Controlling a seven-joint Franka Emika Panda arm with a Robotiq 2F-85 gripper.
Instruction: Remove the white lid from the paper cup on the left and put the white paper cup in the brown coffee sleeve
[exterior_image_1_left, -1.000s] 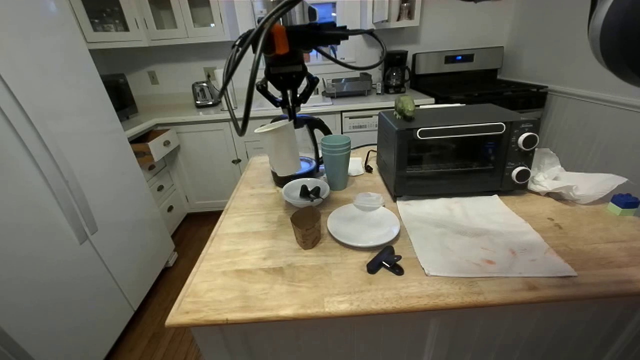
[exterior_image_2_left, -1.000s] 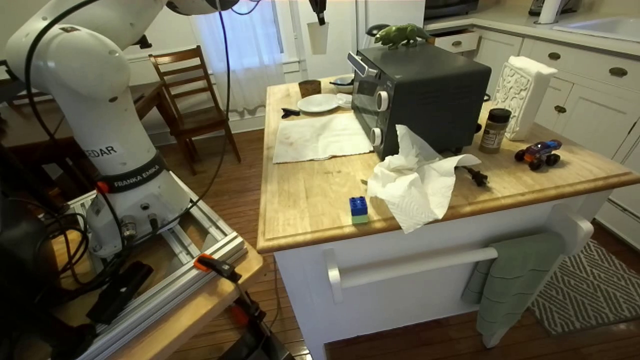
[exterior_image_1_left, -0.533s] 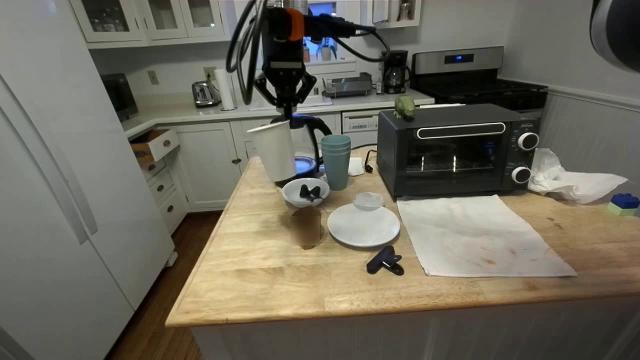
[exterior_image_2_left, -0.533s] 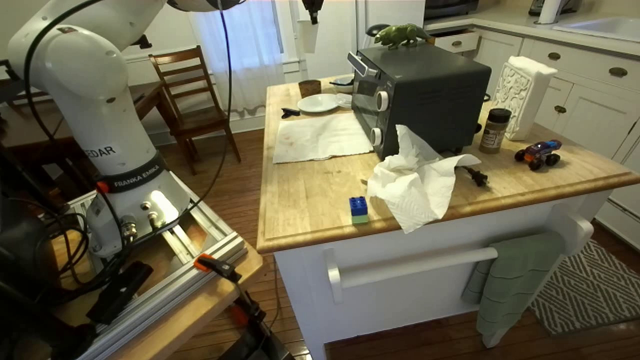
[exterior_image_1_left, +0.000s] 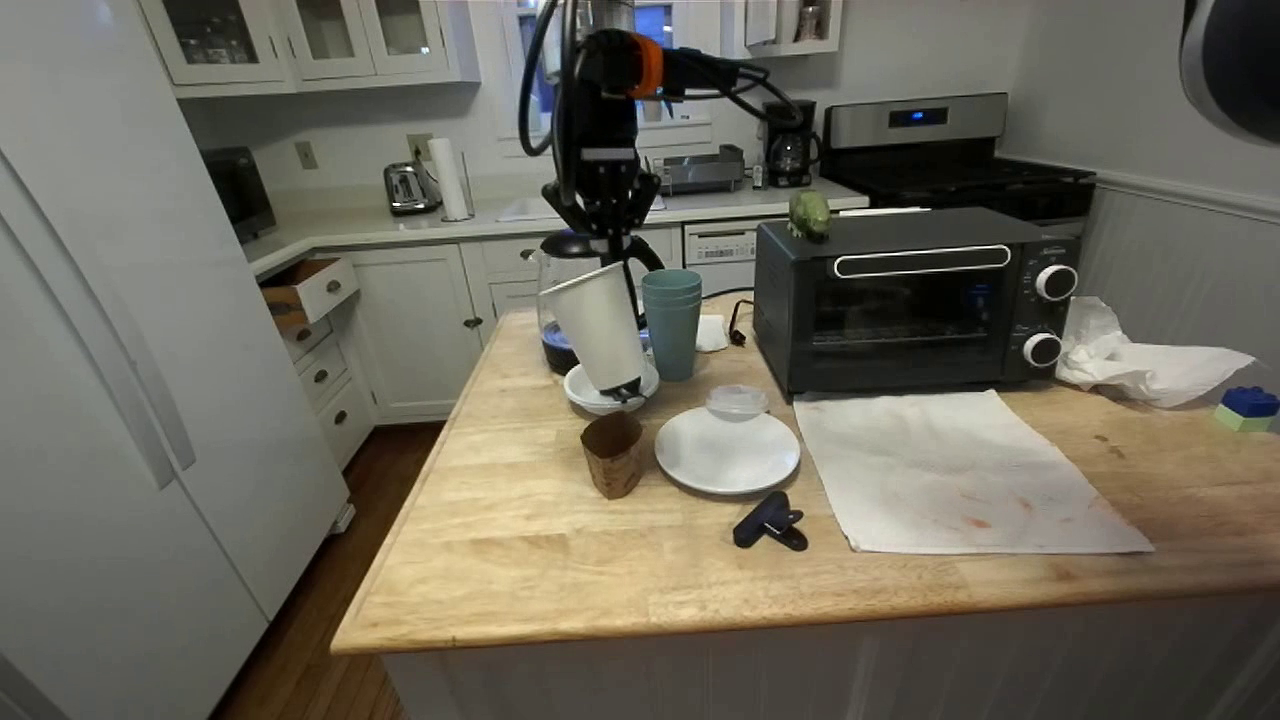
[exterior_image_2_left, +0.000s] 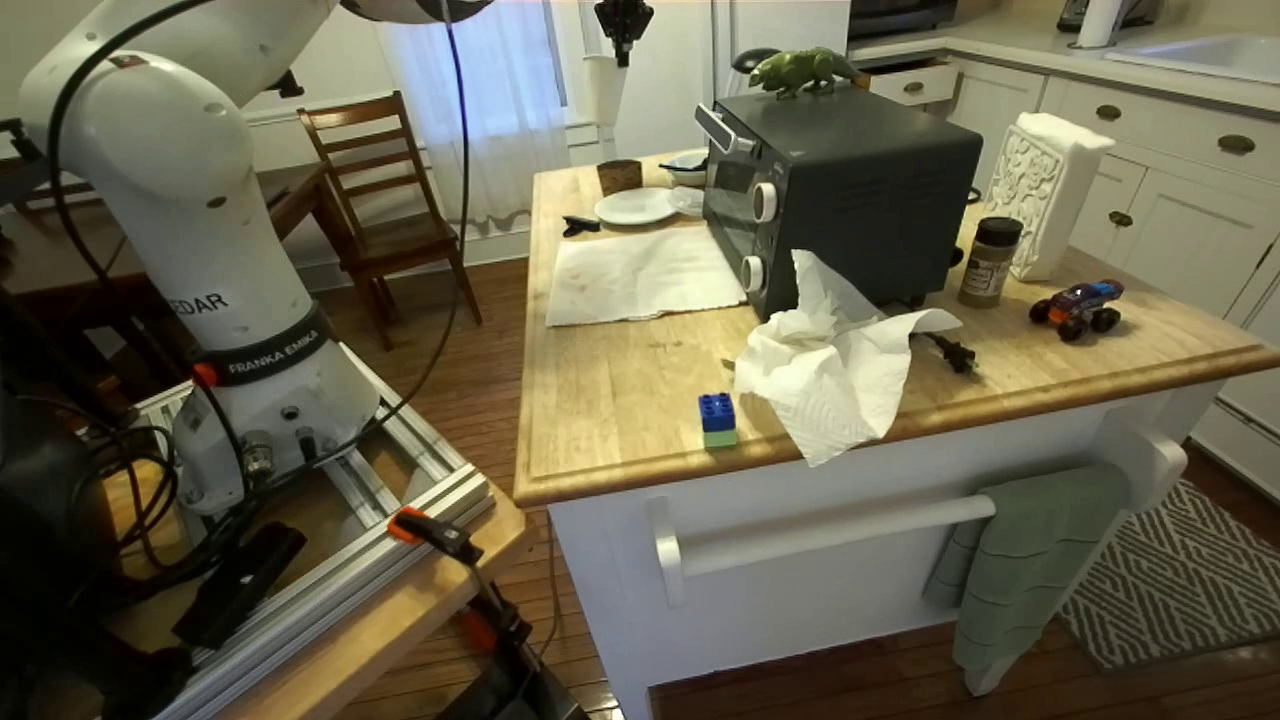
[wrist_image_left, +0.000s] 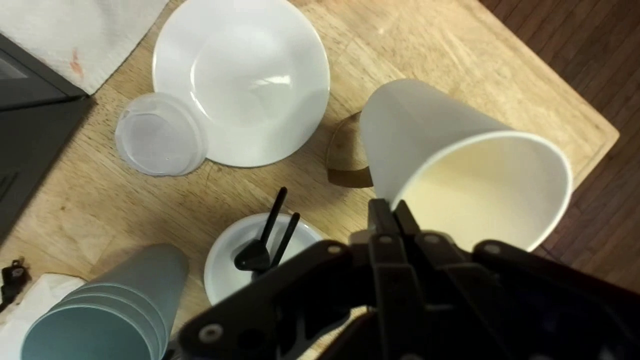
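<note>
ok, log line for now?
white paper cup: tilted, aloft; tool: shut on cup; white lid: off, at plate edge; brown coffee sleeve: no cup inside

In an exterior view, the camera looks down from before the toaster oven (exterior_image_1_left: 915, 302); in an exterior view, from the side with its knobs (exterior_image_2_left: 764, 202), across the worktop (exterior_image_2_left: 630, 385). The wrist view, close above, faces down past the claw (wrist_image_left: 392, 206). All three share the brown coffee sleeve (exterior_image_1_left: 613, 460).

White arm (exterior_image_2_left: 215, 230), black FRANKA EMIKA band (exterior_image_2_left: 275, 352), orange ring (exterior_image_1_left: 649, 66), black cables (exterior_image_2_left: 464, 160), black tool (wrist_image_left: 392, 212)
</note>
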